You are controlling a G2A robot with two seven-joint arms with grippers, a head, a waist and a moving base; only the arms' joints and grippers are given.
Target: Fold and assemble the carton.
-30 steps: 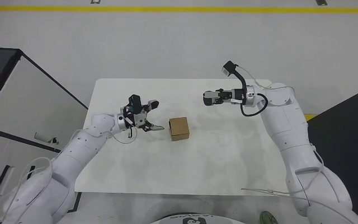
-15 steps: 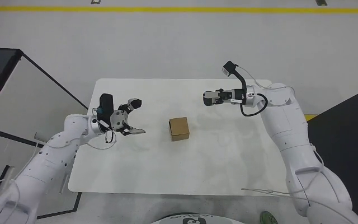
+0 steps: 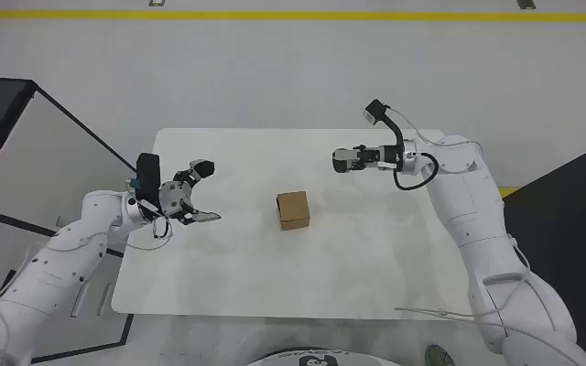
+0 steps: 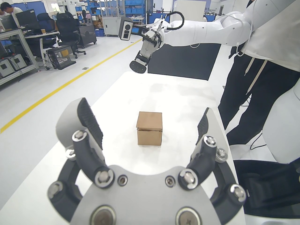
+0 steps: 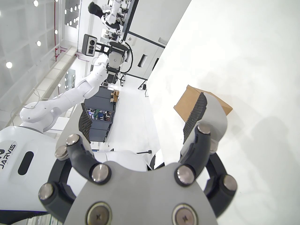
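A small brown carton (image 3: 293, 209) stands closed on the white table (image 3: 366, 274), near its middle. My left gripper (image 3: 207, 192) is open and empty, well to the left of the carton and pointing toward it. In the left wrist view the carton (image 4: 150, 127) sits beyond the gap of the spread left gripper (image 4: 144, 106). My right gripper (image 3: 337, 161) hovers behind and to the right of the carton, above the table. It is open with nothing in it. In the right wrist view one of its fingers (image 5: 199, 111) covers part of the carton (image 5: 185, 101).
A black-framed panel (image 3: 55, 137) stands off the table's left side. A yellow floor line (image 3: 293, 15) runs behind the table. Bare tabletop surrounds the carton on all sides.
My left arm has drawn back to the left, away from the carton, with its gripper staying open. The right arm and the carton have not moved.
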